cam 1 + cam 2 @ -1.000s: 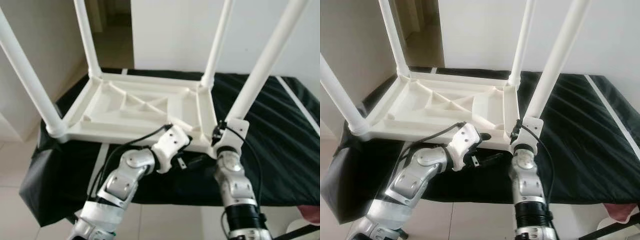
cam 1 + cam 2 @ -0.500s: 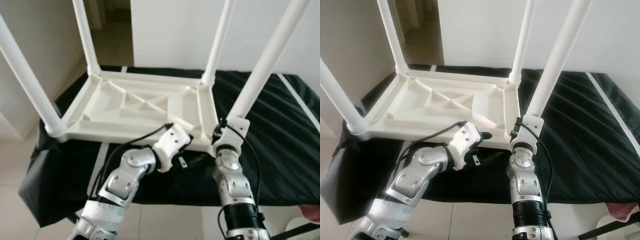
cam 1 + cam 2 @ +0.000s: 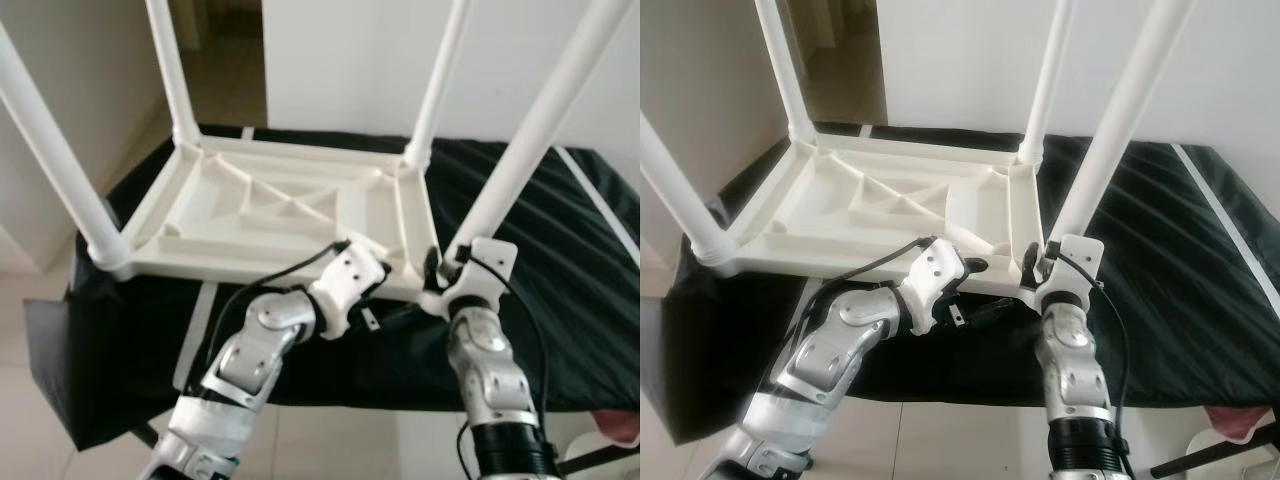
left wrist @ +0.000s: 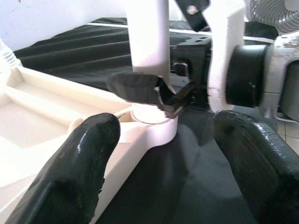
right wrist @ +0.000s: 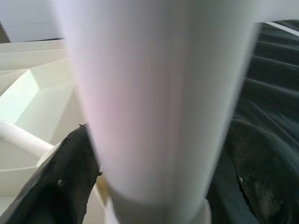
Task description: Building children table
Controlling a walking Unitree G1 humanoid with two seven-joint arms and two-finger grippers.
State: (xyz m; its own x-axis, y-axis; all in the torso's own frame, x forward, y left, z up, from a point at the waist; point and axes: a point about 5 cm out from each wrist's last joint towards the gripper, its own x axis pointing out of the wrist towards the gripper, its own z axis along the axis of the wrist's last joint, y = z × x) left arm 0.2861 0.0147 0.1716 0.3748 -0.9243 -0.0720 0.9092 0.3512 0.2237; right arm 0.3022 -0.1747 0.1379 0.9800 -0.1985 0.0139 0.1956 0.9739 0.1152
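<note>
A white plastic children's table (image 3: 280, 210) lies upside down on a black-covered surface, its legs pointing up. My right gripper (image 3: 440, 272) is open around the base of the near right leg (image 3: 530, 150), just above its corner socket. In the right wrist view that leg (image 5: 154, 93) stands between the black fingers (image 5: 65, 177). My left gripper (image 3: 393, 297) is open beside the same corner, touching nothing. In the left wrist view its fingers (image 4: 70, 177) frame the socket (image 4: 154, 126) and the toothed finger (image 4: 175, 95) of the right gripper by the leg.
The black cover (image 3: 560, 300) stretches out to the right of the table. A white wall stands behind, with a doorway (image 3: 215, 50) at the far left. Tiled floor (image 3: 40, 400) lies below the near edge. A fan (image 4: 275, 18) stands beyond the right arm.
My right wrist has shifted a little to the right and turned at the base of the leg. The left arm has hardly moved.
</note>
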